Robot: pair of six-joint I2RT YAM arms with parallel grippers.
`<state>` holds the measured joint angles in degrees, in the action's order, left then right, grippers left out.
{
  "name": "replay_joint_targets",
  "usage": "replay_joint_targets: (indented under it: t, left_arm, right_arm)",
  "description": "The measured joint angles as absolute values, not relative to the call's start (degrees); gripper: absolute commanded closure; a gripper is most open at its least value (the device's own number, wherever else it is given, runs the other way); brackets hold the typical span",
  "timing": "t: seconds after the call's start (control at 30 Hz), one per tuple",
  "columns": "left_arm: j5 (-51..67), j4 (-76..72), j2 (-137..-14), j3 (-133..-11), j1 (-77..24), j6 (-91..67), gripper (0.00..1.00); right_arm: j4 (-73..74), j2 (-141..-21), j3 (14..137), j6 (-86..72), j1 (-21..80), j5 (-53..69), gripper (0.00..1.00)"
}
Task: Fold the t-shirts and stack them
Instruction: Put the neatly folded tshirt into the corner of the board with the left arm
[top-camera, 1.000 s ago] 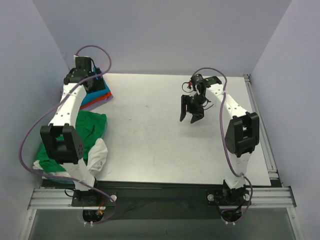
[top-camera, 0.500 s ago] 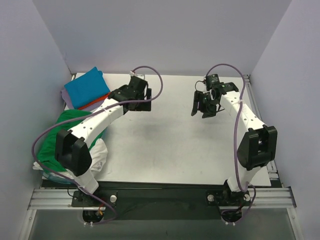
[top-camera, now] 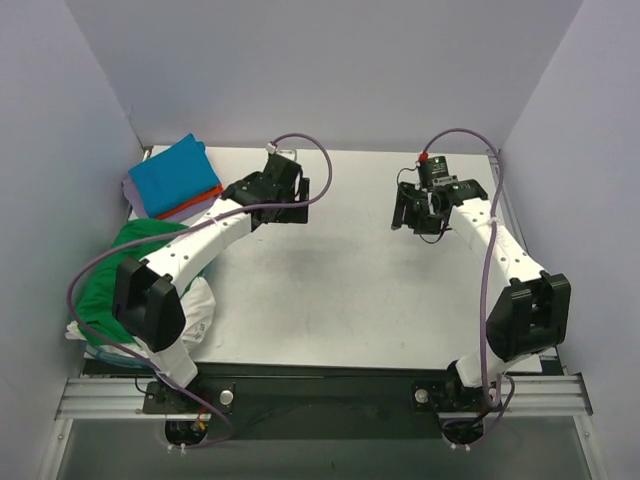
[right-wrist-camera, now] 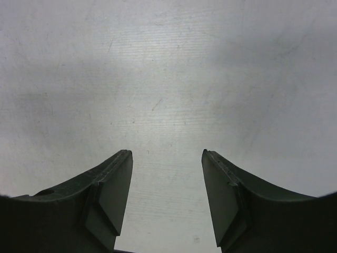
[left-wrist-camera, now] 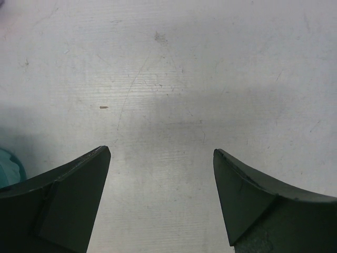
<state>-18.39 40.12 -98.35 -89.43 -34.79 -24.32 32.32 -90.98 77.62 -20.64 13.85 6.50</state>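
A folded teal-blue t-shirt (top-camera: pixel 175 175) lies on top of a stack at the table's far left, with an orange edge (top-camera: pixel 203 194) and a lavender edge (top-camera: pixel 150 210) under it. A crumpled green t-shirt (top-camera: pixel 125 275) and a white one (top-camera: pixel 195 312) lie in a heap at the near left. My left gripper (top-camera: pixel 290 205) is open and empty over bare table right of the stack; its wrist view (left-wrist-camera: pixel 160 153) shows only tabletop between the jaws. My right gripper (top-camera: pixel 418 215) is open and empty over the far right of the table (right-wrist-camera: pixel 167 153).
The white table (top-camera: pixel 330 290) is enclosed by pale walls at left, back and right. A metal rail (top-camera: pixel 520 240) runs along the right edge. A sliver of teal (left-wrist-camera: pixel 8 166) shows at the left edge of the left wrist view.
One second ago my left gripper was over the stack; it has left the teal shirt there and swung right to the table's middle back. My right gripper has moved right and back.
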Motion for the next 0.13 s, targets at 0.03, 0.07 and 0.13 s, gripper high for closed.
replay_joint_targets:
  t: [0.03, 0.07, 0.13]
  left_arm:
    - [-18.4, 39.6, -98.3, -89.3, -34.8, -24.2, 0.10]
    - [-18.4, 39.0, -98.3, -89.1, -34.8, -24.1, 0.10]
    - [-18.4, 38.7, -98.2, -89.1, -34.8, -23.8, 0.10]
  right_arm:
    - [32.1, -90.3, 77.5, -20.7, 13.8, 6.0, 0.44]
    - [31.7, -89.5, 77.4, -20.7, 13.8, 5.5, 0.44]
    - [31.0, -88.7, 77.4, -20.7, 13.8, 4.9, 0.44]
